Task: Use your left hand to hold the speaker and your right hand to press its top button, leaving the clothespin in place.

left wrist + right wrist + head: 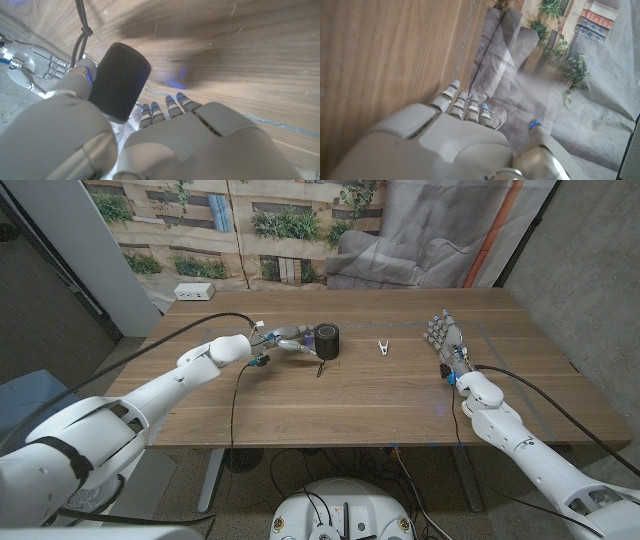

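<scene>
Left robot hand (283,341) is at the speaker (325,340), a dark mesh-covered cylinder standing upright on the wooden worktop (350,395). In the left wrist view the speaker (119,81) sits between the thumb side and the fingers (160,110) of this robot hand (165,140), with the thumb touching its side; whether the fingers close on the far side cannot be told from either view.

Right robot hand (446,343) is well apart from the speaker, out toward the robot's right, fingers extended and lying close together, holding nothing. The right wrist view shows the same robot hand (455,130) with straight fingers (465,105) over bare wood.

The clothespin (382,347), small and pale, lies on the worktop between the speaker and the right robot hand, touching neither.

A dark cable (232,395) trails across the worktop near the left wrist. A white box (194,292) sits at the far corner beyond the left robot hand.
</scene>
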Controlling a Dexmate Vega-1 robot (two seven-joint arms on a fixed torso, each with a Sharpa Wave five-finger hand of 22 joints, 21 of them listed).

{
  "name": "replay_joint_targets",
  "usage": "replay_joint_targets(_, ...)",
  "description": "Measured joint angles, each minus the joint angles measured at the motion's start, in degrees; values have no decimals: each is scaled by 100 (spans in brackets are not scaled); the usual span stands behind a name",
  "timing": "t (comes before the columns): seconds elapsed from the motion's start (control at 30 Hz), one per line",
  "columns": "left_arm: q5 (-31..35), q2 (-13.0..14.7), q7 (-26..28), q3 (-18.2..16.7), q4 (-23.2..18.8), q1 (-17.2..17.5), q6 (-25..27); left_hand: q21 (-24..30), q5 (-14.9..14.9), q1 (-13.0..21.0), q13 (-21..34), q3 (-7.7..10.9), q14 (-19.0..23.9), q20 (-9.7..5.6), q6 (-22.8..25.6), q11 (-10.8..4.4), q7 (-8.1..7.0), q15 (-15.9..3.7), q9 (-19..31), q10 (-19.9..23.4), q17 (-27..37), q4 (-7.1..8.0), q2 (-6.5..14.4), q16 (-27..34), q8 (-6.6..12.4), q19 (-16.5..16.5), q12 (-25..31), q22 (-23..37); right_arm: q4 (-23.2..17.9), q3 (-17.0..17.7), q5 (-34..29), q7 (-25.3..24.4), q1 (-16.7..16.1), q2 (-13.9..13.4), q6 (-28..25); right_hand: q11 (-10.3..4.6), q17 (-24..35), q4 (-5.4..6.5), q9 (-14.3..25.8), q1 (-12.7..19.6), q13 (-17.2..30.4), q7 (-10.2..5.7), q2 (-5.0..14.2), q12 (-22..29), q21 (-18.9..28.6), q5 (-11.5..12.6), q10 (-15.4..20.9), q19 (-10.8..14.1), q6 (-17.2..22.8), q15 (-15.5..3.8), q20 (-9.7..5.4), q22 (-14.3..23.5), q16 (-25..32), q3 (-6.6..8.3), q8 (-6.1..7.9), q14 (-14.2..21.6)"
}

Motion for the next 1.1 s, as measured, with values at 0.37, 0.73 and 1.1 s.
replay_joint_targets(0.37,147,-115,258,75,9,-12,97,22,-7,278,0,-96,434,0,398,-106,-26,-15,0,438,1,-2,-39,40,107,-62,44,0,-67,76,56,8,-117,-65,31,0,0,-41,0,0,0,0,0,0,0,0,0,0,0,0,0,0,0,-8,0,0)
replay_joint_targets(0.73,253,-283,468,169,151,-98,96,22,-27,443,1,-187,736,20,662,-118,14,-23,0,714,1,-5,-54,40,148,125,44,0,-75,126,122,72,-197,-105,73,0,1,-41,0,0,0,0,0,0,0,0,0,0,-1,0,0,0,0,-9,0,0)
replay_joint_targets(1.1,345,-421,671,247,327,-176,59,45,-49,578,0,-317,980,6,814,-180,23,-43,0,959,2,0,-70,40,189,248,44,0,-89,169,155,92,-260,-136,108,0,-28,-40,0,0,0,1,0,0,0,-36,0,-1,-1,0,0,0,42,-8,0,0)
